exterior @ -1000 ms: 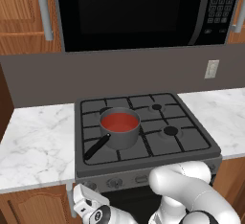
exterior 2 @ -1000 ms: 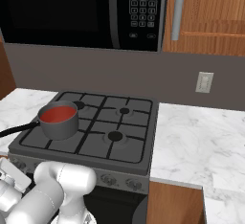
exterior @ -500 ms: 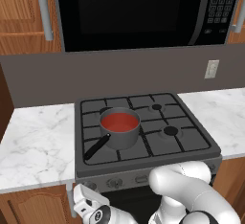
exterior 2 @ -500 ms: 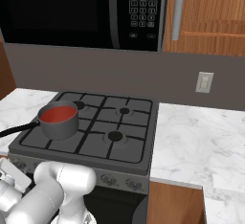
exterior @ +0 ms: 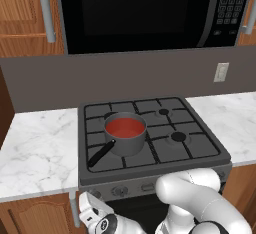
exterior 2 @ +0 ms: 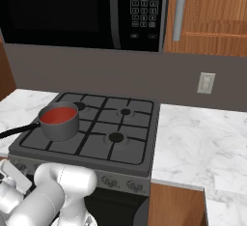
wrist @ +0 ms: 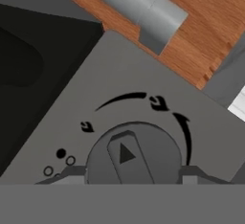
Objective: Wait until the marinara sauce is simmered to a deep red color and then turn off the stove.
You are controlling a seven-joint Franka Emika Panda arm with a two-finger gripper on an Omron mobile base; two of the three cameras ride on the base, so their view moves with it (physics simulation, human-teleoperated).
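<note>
Gripper (wrist: 134,182) is pinching the stove knob (wrist: 134,153) on the front panel, positioned to switch off. Behind it, marinara sauce (exterior: 125,127) is sitting red in the saucepan (exterior: 125,139) on the stove's (exterior: 200,145) front-left burner.

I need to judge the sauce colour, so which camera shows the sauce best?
The left base view: the sauce shows as a full red disc from above. The right base view shows it flatter, at the far left. The hand view faces a stove knob instead.
</note>
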